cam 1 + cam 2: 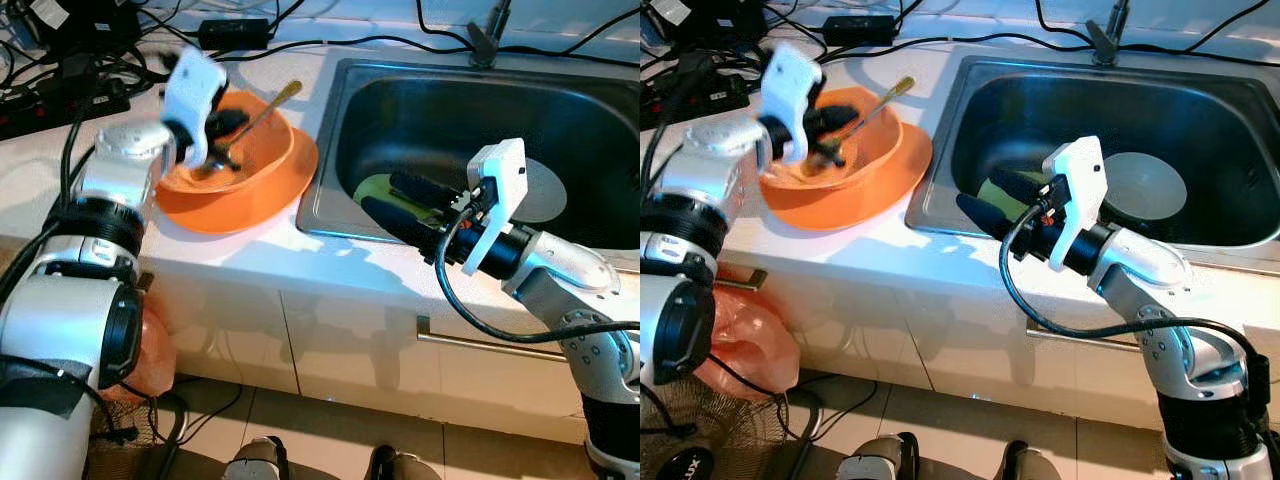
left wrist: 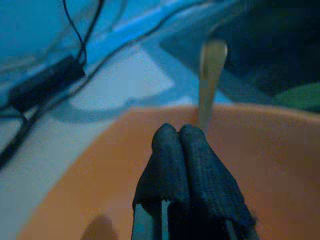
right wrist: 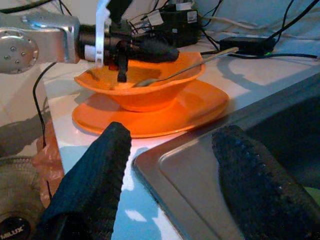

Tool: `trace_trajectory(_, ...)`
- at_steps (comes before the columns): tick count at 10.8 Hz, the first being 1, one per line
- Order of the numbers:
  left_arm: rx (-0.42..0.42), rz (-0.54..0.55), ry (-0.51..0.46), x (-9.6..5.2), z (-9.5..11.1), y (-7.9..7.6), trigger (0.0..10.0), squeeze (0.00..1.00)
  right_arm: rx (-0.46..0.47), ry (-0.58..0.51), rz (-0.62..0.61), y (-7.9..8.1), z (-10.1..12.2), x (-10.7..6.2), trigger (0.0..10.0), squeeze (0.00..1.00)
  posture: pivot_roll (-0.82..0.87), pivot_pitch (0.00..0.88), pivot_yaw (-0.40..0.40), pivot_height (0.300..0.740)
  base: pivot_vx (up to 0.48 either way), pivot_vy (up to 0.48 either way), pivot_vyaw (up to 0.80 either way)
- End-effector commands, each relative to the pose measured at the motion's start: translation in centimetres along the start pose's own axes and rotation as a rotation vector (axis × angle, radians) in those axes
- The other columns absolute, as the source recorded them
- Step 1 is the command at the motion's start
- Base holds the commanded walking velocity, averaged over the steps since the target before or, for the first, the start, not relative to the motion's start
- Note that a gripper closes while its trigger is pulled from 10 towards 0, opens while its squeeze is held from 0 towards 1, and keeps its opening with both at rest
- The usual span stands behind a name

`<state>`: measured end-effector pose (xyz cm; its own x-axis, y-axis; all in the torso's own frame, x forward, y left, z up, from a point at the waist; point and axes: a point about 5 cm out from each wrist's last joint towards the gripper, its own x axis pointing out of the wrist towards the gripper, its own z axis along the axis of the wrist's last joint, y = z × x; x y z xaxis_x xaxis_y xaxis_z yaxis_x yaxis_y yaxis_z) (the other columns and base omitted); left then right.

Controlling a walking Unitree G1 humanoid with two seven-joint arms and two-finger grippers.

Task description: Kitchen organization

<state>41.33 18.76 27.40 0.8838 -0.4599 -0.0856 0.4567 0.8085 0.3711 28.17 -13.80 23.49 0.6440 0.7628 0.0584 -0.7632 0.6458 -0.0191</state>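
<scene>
Before you lies the white counter with the steel sink sunk into it on your right, and from the head views you can see a grey round dish on the sink floor and a yellow-green item beside it, partly hidden behind your right arm. On the counter just left of the sink sits an orange plate with an orange bowl on top of it, and cables trail along the back. Your right gripper hangs over the sink's near left corner; its wrist view shows what the head views cannot, namely the two black fingers spread wide apart with nothing between them, looking across the sink rim at the bowl and plate side-on. Your left gripper is over the bowl, at about rim height. Its wrist view shows the two fingertips pressed together above the orange inner wall, but you cannot tell from it whether anything is pinched. A spoon lies in the bowl with its golden handle rising over the rim toward the sink; from the right wrist view you can see it sloping up out of the bowl just beside the left gripper.
</scene>
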Motion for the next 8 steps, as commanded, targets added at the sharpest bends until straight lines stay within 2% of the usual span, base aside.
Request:
trace_trajectory(1, 0.009, 0.009, -0.058, 0.1, 1.4, 0.2, 0.0, 0.0, -0.013, -0.002, 0.008, 0.0, 0.3, 0.2, 10.0, 0.0, 0.09, 0.119, 0.054, 0.74, 0.0, 0.0, 0.0)
trace_trajectory(2, 0.018, 0.009, -0.126, 0.3, 2.2, -0.3, 0.0, 0.0, -0.006, -0.007, -0.001, -0.2, 0.2, 0.2, 10.0, 0.0, 0.09, 0.118, 0.053, 0.74, 0.0, 0.0, 0.0)
trace_trajectory(4, 0.049, -0.034, -0.081, 0.4, 1.2, -0.9, 0.0, 0.0, -0.008, -0.008, -0.011, -0.4, 0.2, 0.3, 10.0, 0.0, 0.09, 0.116, 0.053, 0.74, 0.0, 0.0, 0.0)
trace_trajectory(5, 0.053, -0.048, -0.071, 0.3, 0.9, -0.9, 10.0, 0.0, -0.008, -0.009, -0.012, -0.4, 0.2, 0.3, 10.0, 0.0, 0.09, 0.117, 0.056, 0.74, 0.0, 0.0, 0.0)
trace_trajectory(6, 0.049, -0.048, -0.083, 0.0, 1.1, -0.6, 10.0, 1.0, -0.008, -0.008, -0.015, -0.4, 0.1, 0.2, 10.0, 0.0, 0.09, 0.117, 0.056, 0.74, 0.0, 0.0, 0.0)
trace_trajectory(8, 0.04, -0.071, -0.118, -0.3, 1.9, -0.1, 10.0, 1.0, -0.01, -0.006, -0.016, -0.4, 0.0, 0.2, 10.0, 0.0, 0.09, 0.117, 0.056, 0.74, 0.0, 0.0, 0.0)
